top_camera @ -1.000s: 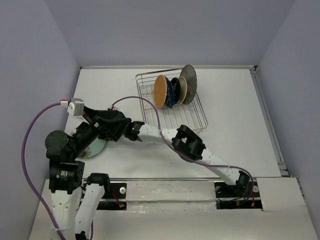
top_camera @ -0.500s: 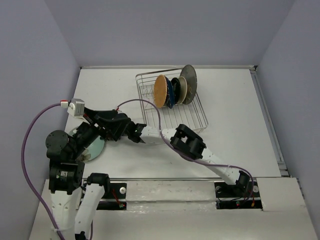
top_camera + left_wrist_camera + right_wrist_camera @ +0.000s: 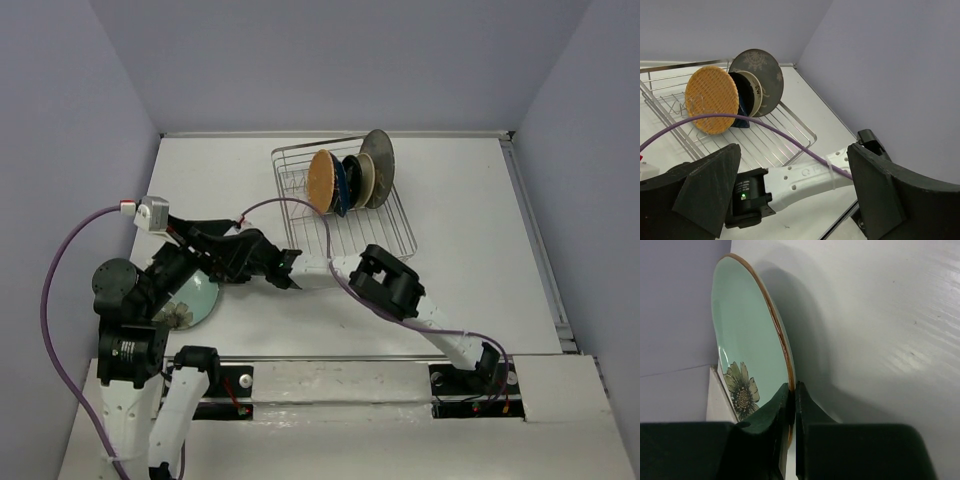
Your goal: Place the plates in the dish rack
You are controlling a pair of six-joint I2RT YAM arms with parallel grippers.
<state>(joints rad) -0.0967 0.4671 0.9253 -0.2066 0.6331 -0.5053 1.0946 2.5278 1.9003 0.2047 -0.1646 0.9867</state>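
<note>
The dish rack (image 3: 771,142) is shiny metal wire. The orange plate (image 3: 711,99) looks rough and woven, the pale teal plate (image 3: 747,355) smooth and glossy, the white worktop (image 3: 880,340) faintly streaked.

A pale teal plate (image 3: 747,347), flower-printed and brown-rimmed, is pinched at its rim by the right gripper (image 3: 792,391) and held on edge; its shadow is cast on the table (image 3: 880,330).

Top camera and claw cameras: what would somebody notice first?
Probably the teal plate with a flower on it, at the table's left, its rim pinched by the right claw. Then the orange plate fronting a row standing in the dish rack at the back.
</note>
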